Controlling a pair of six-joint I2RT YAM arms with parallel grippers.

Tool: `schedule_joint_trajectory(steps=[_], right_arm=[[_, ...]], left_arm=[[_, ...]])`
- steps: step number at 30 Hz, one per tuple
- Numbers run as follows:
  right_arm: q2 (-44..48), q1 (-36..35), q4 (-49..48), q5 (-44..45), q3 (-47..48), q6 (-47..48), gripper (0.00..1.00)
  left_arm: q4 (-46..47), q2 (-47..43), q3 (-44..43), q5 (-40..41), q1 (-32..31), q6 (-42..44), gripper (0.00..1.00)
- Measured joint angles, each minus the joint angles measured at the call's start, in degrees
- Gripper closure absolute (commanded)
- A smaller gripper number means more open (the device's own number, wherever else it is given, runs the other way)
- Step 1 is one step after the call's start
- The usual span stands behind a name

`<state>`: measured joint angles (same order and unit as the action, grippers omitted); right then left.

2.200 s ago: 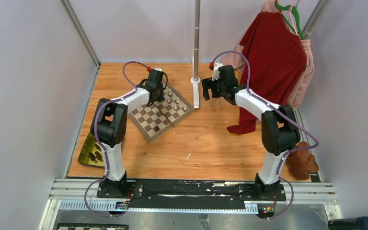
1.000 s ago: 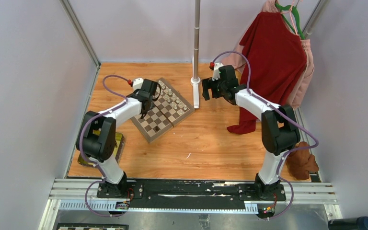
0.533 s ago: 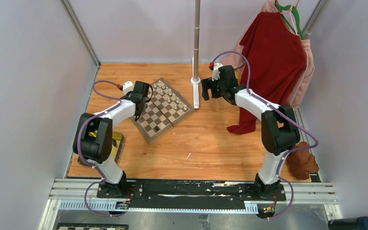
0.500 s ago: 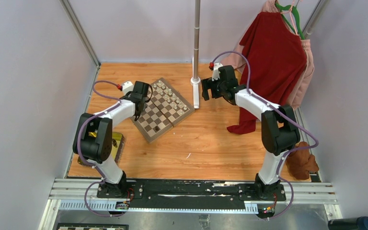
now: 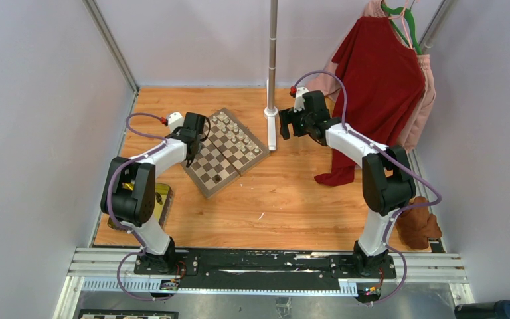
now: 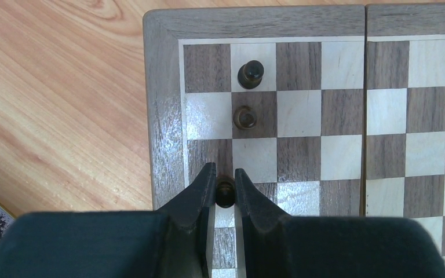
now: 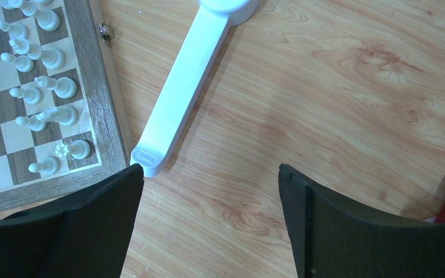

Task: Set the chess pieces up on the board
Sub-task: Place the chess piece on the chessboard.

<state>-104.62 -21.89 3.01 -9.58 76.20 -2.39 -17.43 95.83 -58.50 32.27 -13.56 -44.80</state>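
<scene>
Placement step: left claw [image 6: 225,174] pinches a dark chess piece [image 6: 225,194] over the board [image 6: 162,116] edge file, probably needing gentle release next; right claw [image 7: 208,171] gapes.

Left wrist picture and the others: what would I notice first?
Probably the left fingers pinching a tiny dark piece at the edge of the board, with two more dark pieces lined up ahead. Then the rows of cream pieces on its other side, and the big red shirt hanging at the back right.
</scene>
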Motion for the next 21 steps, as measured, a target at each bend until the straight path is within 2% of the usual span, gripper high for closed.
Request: schedule_joint_trajectory(steps=[21], right_arm=[[-0.02, 0.0, 0.02, 0.02, 0.0, 0.02, 0.1]], left_arm=[[1.07, 2.29, -1.95, -0.35, 0.33, 0.66, 1.0]])
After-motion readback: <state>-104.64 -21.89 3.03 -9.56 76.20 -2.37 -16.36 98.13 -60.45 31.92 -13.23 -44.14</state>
